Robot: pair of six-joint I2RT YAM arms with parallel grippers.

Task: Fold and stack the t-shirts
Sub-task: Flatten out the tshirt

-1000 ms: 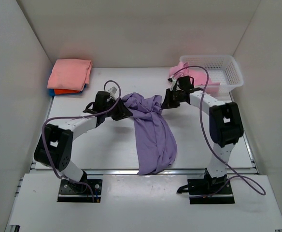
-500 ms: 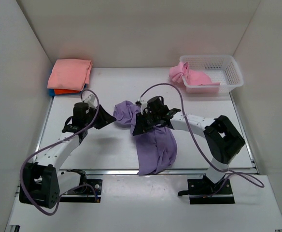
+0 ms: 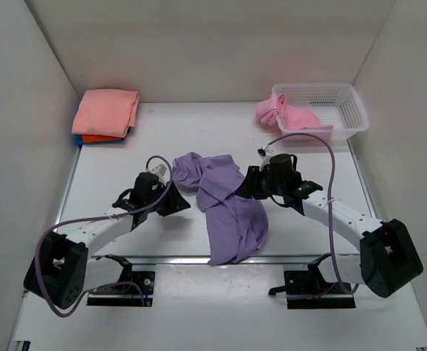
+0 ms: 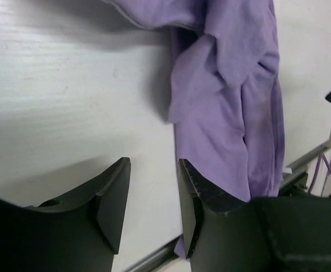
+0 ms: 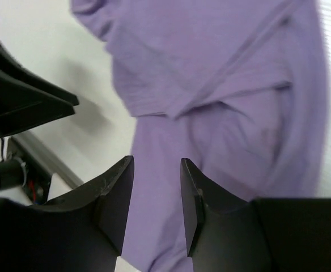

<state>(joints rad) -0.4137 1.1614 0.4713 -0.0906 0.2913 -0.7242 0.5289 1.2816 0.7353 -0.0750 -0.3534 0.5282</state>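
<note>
A: L fingers?
B: Black hard-plastic left gripper (image 4: 153, 164): narrow gap, nothing held, over the bare matte white tabletop (image 4: 69, 96). Soft, crumpled lavender-purple cloth tee (image 4: 233, 113) lies just beside it.
A: R?
B: Right gripper (image 5: 157, 161): equally narrow gap, empty, over the tee's wrinkled folds; contact unclear. Tee's mid-table between both grippers, long end toward the near edge.

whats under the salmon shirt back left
The edge of an orange tee and a sliver of a blue tee show beneath the salmon-pink tee; the rest is covered.
</note>
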